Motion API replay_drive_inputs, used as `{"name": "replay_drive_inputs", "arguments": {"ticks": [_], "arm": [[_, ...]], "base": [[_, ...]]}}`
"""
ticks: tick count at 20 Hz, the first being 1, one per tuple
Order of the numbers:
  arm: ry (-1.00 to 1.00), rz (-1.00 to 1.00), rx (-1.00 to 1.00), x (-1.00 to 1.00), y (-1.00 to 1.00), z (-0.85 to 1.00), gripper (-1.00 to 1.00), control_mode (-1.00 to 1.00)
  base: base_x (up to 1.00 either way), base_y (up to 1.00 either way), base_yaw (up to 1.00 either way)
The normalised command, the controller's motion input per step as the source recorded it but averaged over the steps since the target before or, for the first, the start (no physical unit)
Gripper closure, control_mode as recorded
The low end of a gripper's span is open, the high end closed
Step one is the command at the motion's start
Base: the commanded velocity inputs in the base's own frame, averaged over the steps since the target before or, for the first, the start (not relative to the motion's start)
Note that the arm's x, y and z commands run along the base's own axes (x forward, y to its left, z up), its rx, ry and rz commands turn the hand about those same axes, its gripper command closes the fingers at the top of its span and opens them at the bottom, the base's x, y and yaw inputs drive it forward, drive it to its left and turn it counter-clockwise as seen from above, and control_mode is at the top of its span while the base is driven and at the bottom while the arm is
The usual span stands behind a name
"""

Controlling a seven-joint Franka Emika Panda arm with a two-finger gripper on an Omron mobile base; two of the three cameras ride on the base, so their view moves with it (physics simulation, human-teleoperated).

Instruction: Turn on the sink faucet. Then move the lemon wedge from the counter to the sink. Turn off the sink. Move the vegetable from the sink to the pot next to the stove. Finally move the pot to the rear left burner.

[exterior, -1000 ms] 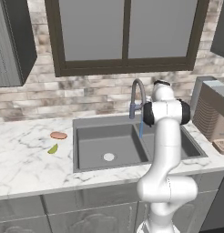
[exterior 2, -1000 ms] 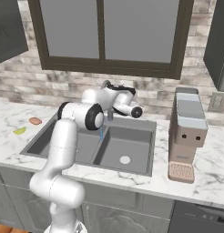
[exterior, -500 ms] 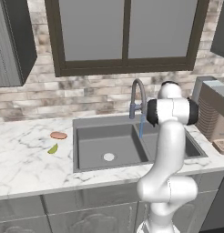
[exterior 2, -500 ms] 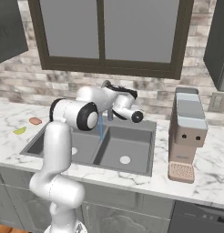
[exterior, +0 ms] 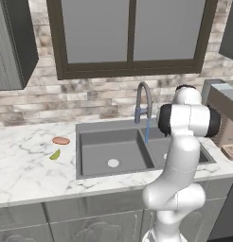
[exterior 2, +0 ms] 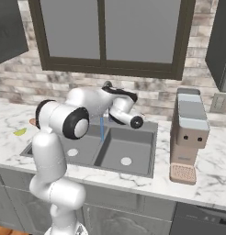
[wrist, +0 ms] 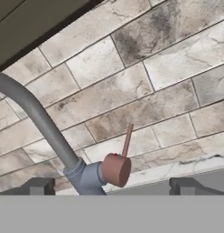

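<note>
The sink faucet (exterior: pixel 143 100) arches over the dark double sink (exterior: pixel 94 147), and a thin blue stream of water (exterior: pixel 147 133) falls from its spray head. In the hand view the faucet's grey pipe (wrist: pixel 39 119) runs down to its base, where a red-brown lever handle (wrist: pixel 117 168) sticks up. My gripper (wrist: pixel 113 185) is open just in front of that handle, a fingertip on either side and nothing between them. The lemon wedge (exterior: pixel 55 154) lies on the marble counter (exterior: pixel 23 165) left of the sink, also visible as a small wedge (exterior 2: pixel 19 132).
A flat orange-brown oval (exterior: pixel 60 140) lies just behind the wedge. A tan and grey appliance (exterior 2: pixel 188 133) stands on the counter right of the sink. A brick wall (wrist: pixel 145 77) and a dark window frame rise behind the faucet. My white arm (exterior: pixel 182 156) stands before the right bowl.
My arm has swung: the elbow has moved left in the right base view and the wrist has dropped lower. Water runs throughout. The wedge has not moved.
</note>
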Motion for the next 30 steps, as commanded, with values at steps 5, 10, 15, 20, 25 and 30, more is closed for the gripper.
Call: {"name": "replay_drive_inputs", "arguments": {"ticks": [5,10,15,20,25,30], "arm": [[0.00,0.00,-0.01,-0.55,0.04,0.44,-1.00,-1.00],[-0.01,0.00,-0.07,-0.56,0.10,0.45,-1.00,-1.00],[-0.02,0.00,-0.15,-0.61,0.19,0.45,-1.00,-1.00],[-0.02,0.00,-0.19,-0.63,0.26,0.44,-1.00,-1.00],[-0.01,0.03,-0.25,-0.54,0.35,0.44,-1.00,-1.00],[0.00,0.07,-0.29,-0.47,0.42,0.37,-1.00,-1.00]], "base": [[0.00,0.00,0.00],[0.00,0.00,0.00],[0.00,0.00,0.00],[0.00,0.00,0.00],[0.00,0.00,0.00],[0.00,0.00,0.00]]}}
